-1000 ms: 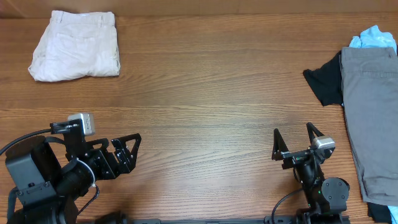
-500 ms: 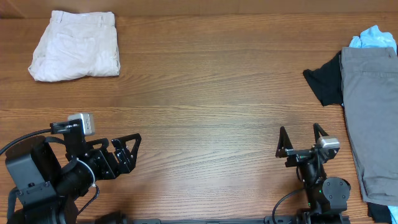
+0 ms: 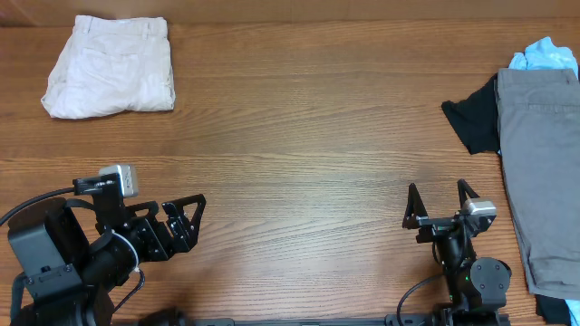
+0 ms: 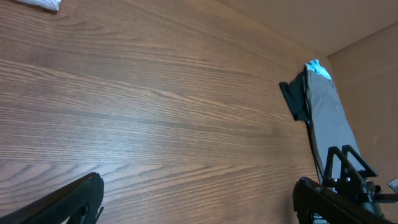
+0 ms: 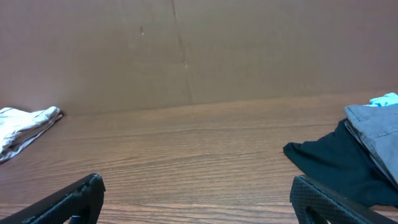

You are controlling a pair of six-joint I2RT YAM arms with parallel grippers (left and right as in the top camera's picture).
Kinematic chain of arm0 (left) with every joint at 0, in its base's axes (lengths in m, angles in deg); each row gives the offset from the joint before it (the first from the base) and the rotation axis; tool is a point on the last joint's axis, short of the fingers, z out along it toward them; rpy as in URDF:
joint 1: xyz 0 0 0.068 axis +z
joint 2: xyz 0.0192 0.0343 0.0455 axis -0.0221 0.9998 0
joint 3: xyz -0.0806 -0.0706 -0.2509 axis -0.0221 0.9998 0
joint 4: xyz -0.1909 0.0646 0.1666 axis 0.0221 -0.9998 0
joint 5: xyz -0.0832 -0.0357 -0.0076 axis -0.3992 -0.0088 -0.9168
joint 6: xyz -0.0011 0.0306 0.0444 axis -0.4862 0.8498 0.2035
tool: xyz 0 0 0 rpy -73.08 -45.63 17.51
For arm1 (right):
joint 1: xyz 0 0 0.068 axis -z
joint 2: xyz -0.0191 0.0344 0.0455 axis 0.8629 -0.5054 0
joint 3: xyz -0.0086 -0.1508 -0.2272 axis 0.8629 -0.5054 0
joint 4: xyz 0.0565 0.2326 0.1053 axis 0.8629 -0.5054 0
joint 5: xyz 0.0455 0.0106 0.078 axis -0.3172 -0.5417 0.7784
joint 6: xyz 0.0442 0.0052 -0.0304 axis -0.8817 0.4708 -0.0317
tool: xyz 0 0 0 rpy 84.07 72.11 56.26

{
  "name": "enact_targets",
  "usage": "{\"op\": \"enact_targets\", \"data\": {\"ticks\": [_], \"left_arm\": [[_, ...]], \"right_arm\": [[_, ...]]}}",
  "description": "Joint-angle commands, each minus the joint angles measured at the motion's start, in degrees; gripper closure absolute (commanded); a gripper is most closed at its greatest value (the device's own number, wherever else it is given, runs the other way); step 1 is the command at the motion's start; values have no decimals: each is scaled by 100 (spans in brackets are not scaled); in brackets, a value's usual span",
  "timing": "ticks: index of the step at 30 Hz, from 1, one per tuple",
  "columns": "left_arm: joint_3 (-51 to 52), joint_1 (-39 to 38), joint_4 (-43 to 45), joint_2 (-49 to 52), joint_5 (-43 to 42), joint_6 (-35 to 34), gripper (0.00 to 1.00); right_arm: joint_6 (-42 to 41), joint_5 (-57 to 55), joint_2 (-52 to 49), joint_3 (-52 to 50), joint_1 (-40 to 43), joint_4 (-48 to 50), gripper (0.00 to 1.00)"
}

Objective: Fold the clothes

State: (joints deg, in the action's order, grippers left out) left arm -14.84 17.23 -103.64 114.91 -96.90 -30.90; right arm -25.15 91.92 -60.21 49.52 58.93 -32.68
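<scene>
On the table (image 3: 299,136) lie one cream trousers (image 3: 109,65), one grey trousers (image 3: 544,163).

surface: you're looking at a brown wood-grain table (image 3: 308,154) | backdrop: plain brown wall (image 5: 261,50) meets the table's far edge, one vertical seam | light: even across the table

Matt cotton trousers (image 3: 111,67); smooth wood table (image 3: 299,154) (visibly grained).

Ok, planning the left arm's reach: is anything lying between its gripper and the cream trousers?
Nothing visible. Only wooden table lies between the open left gripper and the cream trousers at the far-left corner. The grey trousers and black garment lie well off to the right.
</scene>
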Motion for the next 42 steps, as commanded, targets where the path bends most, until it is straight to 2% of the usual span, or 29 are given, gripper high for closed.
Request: {"op": "enact_targets", "data": {"ticks": [1,16,22,27,38,42], "left_arm": [[-13,22,9,4,-79,151,0],[-13,22,7,2,-35,151,0],[-13,11,-17,-13,1040,151,0],[131,-345,31,-354,1080,155,0],[2293,-1261,2413,-2699,881,146,0],[3412,-1451,3676,-3495,763,33,0]], "right_arm": [[-24,-68,68,-59,46,20,0],[-24,-68,68,-59,46,20,0],[-24,-68,68,-59,46,20,0],[-22,-68,68,-59,46,17,0],[-24,-68,68,-59,46,20,0],[-24,-68,68,-59,46,20,0]]}}
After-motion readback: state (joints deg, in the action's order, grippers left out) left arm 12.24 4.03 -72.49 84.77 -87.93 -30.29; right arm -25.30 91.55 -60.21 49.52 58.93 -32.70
